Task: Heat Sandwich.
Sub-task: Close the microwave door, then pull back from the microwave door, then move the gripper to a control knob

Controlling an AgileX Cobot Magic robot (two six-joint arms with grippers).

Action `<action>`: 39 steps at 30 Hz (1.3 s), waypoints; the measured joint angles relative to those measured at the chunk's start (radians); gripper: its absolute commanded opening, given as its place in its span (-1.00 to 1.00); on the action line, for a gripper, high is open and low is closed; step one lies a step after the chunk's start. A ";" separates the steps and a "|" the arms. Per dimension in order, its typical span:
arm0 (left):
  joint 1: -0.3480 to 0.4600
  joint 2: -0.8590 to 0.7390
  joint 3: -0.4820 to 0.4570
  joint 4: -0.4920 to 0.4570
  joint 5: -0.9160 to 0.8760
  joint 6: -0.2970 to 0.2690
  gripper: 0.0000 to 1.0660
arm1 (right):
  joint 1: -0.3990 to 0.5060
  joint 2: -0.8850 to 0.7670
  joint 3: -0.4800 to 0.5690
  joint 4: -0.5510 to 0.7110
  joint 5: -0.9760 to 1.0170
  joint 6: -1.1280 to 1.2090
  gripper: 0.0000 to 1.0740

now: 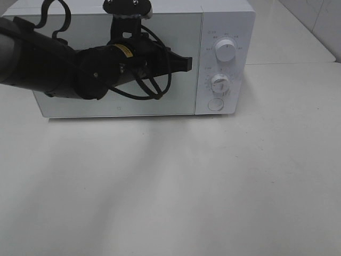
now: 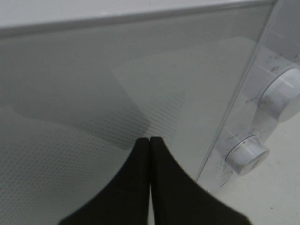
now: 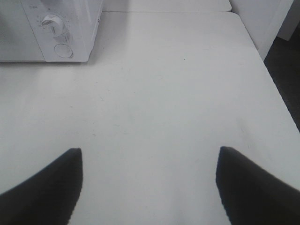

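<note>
- The sandwich shows in none of the three views, so where it lies cannot be told.
- The left pincer has its black tips pressed together with nothing between them. It hangs in front of the closed, mirror-like door of a white microwave.
- The tips are near the door's edge, next to the control panel. Whether they touch the glass cannot be told.
- Just past the tips, on the panel, are an upper dial and a lower dial. A round button sits beneath them.
- Behind the tips, the black arm carrying this pincer stretches across the door, with looped cables hanging from its wrist.
- The right pincer has its fingers spread wide and holds nothing. It hangs above the pale surface, with the microwave's panel corner ahead of it and well apart.
- The microwave stands on that same surface.
</note>
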 measured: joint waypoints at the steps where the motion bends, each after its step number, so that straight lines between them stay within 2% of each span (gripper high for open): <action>1: 0.004 -0.010 0.003 -0.004 0.024 0.000 -1.00 | 0.000 0.000 0.000 0.000 0.000 0.000 0.40; 7: 0.020 -0.079 0.060 -0.027 0.051 0.000 -1.00 | 0.000 0.000 0.000 0.000 0.000 0.000 0.40; 8: 0.021 -0.113 0.095 -0.027 0.073 0.000 -1.00 | 0.000 0.000 0.000 0.000 0.000 0.000 0.40; 12: 0.021 -0.183 0.140 -0.023 0.199 -0.003 -0.98 | 0.000 0.000 0.000 0.000 0.000 0.000 0.40; 15: 0.021 -0.231 0.161 -0.014 0.321 -0.003 -0.38 | 0.000 0.000 0.000 0.000 0.000 0.000 0.40; 16: 0.021 -0.231 0.161 -0.014 0.321 -0.003 -0.38 | 0.000 0.000 0.000 0.000 0.000 0.000 0.40; 17: 0.021 -0.257 0.166 0.002 0.404 -0.003 0.28 | 0.000 0.000 0.000 0.000 0.000 0.000 0.40; 19: 0.021 -0.283 0.166 0.011 0.492 -0.003 0.80 | 0.000 0.000 0.000 0.000 0.000 0.000 0.40; 20: 0.021 -0.308 0.166 0.020 0.583 -0.005 0.91 | 0.000 0.000 0.000 0.000 0.000 0.000 0.40; 26: 0.021 -0.351 0.167 0.065 0.767 -0.006 0.85 | 0.000 0.000 0.000 0.000 0.000 0.000 0.40; 31: 0.021 -0.400 0.167 0.148 0.925 -0.011 0.84 | 0.000 0.000 0.000 0.000 0.000 0.000 0.40; 39: 0.028 -0.479 0.167 0.220 1.168 -0.104 0.84 | 0.000 0.000 0.000 0.000 0.000 0.000 0.40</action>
